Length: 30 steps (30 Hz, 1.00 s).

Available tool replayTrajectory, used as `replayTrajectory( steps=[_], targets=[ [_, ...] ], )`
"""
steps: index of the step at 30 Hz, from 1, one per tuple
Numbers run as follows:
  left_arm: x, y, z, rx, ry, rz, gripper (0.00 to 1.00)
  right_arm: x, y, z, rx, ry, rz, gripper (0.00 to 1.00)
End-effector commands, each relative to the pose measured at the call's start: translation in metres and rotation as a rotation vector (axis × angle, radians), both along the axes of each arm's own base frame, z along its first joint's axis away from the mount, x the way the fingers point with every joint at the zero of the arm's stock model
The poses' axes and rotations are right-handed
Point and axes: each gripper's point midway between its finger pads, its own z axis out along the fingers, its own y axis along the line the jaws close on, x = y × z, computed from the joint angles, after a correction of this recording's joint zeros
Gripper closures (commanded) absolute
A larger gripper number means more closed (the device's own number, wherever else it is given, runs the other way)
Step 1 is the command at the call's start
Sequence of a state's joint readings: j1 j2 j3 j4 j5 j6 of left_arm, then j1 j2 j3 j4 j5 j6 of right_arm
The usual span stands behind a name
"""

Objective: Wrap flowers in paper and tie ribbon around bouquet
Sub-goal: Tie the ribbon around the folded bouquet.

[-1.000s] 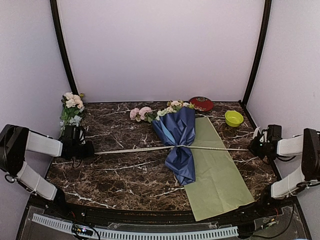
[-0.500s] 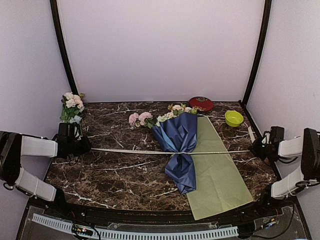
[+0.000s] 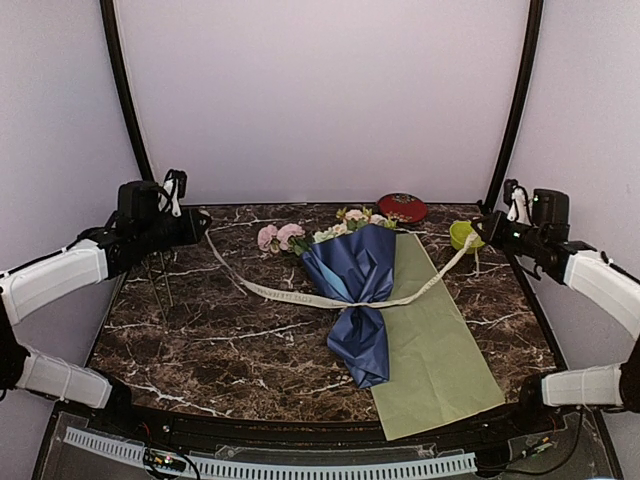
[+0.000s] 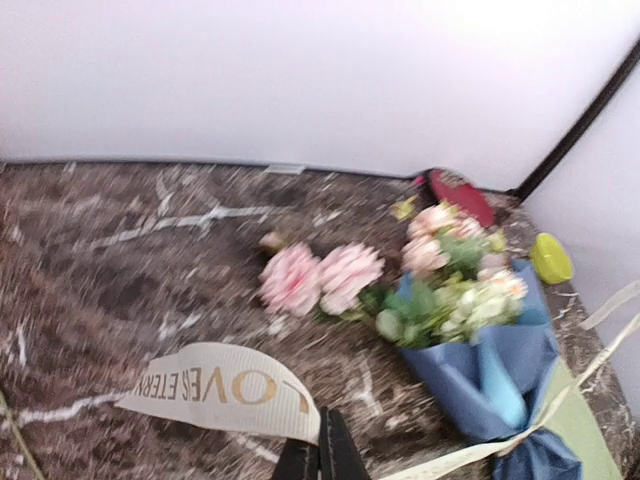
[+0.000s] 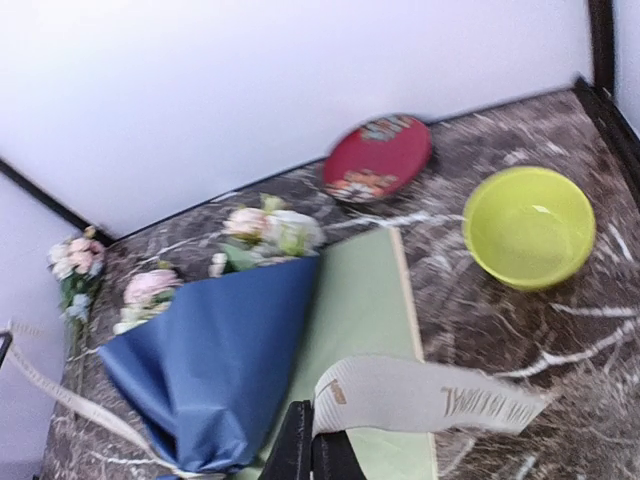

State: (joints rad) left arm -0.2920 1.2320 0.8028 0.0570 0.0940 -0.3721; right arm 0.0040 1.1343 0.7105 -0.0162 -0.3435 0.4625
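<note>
In the overhead view the bouquet (image 3: pixel 355 295) lies at the centre of the marble table (image 3: pixel 200 340). Its flowers (image 3: pixel 345 222) point toward the back wall and its twisted tail toward the lower edge. The stems are hidden inside the dark blue paper (image 3: pixel 352 268), whose right side rests on a yellow-green sheet (image 3: pixel 435 345).

The ribbon (image 3: pixel 290 297) sags from both arms and crosses the cone's narrow waist. Whether it is knotted there cannot be made out.

The left gripper (image 3: pixel 203 228), at upper left, is pinched tight on one ribbon end. Its wrist view is blurred, its fingers (image 4: pixel 335 455) are cut off by the bottom edge, and the lettering is only partly readable. The right gripper (image 3: pixel 478 232), at upper right, is likewise clamped on the other end; there the print is smeared.

Two pink roses (image 3: pixel 280 235) stick out of the bouquet's left side. A red dish (image 3: pixel 403 207) and a green bowl (image 3: pixel 467 236) sit at the back right. A small bunch (image 5: pixel 72 262) shows only at the right wrist view's left edge.
</note>
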Motion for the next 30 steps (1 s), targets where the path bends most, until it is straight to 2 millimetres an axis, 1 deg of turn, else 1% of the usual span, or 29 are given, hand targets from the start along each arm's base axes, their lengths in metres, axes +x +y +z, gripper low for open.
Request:
replayTrajectory(
  steps=[1, 5, 7, 9, 12, 14, 17, 21, 25, 28, 30],
  targets=[
    [-0.016, -0.046, 0.078, 0.020, -0.154, -0.205, 1.00, -0.025, 0.051, 0.065, 0.027, -0.111, 0.226, 1.00],
    [-0.036, -0.082, 0.125, 0.003, -0.240, -0.365, 1.00, -0.062, 0.101, 0.115, 0.081, -0.201, 0.465, 1.00],
    [-0.050, -0.103, 0.141, 0.004, -0.282, -0.456, 1.00, -0.084, 0.121, 0.132, 0.119, -0.234, 0.587, 1.00],
    [-0.064, -0.123, 0.152, 0.011, -0.325, -0.547, 1.00, -0.101, 0.135, 0.150, 0.135, -0.278, 0.669, 1.00],
    [-0.081, -0.148, 0.160, 0.039, -0.387, -0.656, 1.00, -0.122, 0.145, 0.178, 0.146, -0.359, 0.748, 1.00],
    [-0.092, -0.165, 0.159, 0.062, -0.412, -0.725, 1.00, -0.132, 0.148, 0.198, 0.162, -0.420, 0.780, 1.00],
    [-0.099, -0.182, 0.153, 0.076, -0.433, -0.791, 1.00, -0.143, 0.151, 0.225, 0.185, -0.486, 0.806, 1.00],
    [-0.103, -0.193, 0.151, 0.068, -0.474, -0.838, 1.00, -0.159, 0.161, 0.248, 0.233, -0.537, 0.873, 1.00],
    [-0.101, -0.192, 0.154, 0.088, -0.532, -0.827, 1.00, -0.167, 0.167, 0.255, 0.257, -0.547, 0.896, 1.00],
    [-0.097, -0.182, 0.155, 0.123, -0.585, -0.766, 1.00, -0.161, 0.165, 0.247, 0.259, -0.528, 0.853, 1.00],
    [-0.093, -0.173, 0.150, 0.151, -0.598, -0.715, 1.00, -0.156, 0.165, 0.240, 0.260, -0.504, 0.826, 1.00]
  ],
)
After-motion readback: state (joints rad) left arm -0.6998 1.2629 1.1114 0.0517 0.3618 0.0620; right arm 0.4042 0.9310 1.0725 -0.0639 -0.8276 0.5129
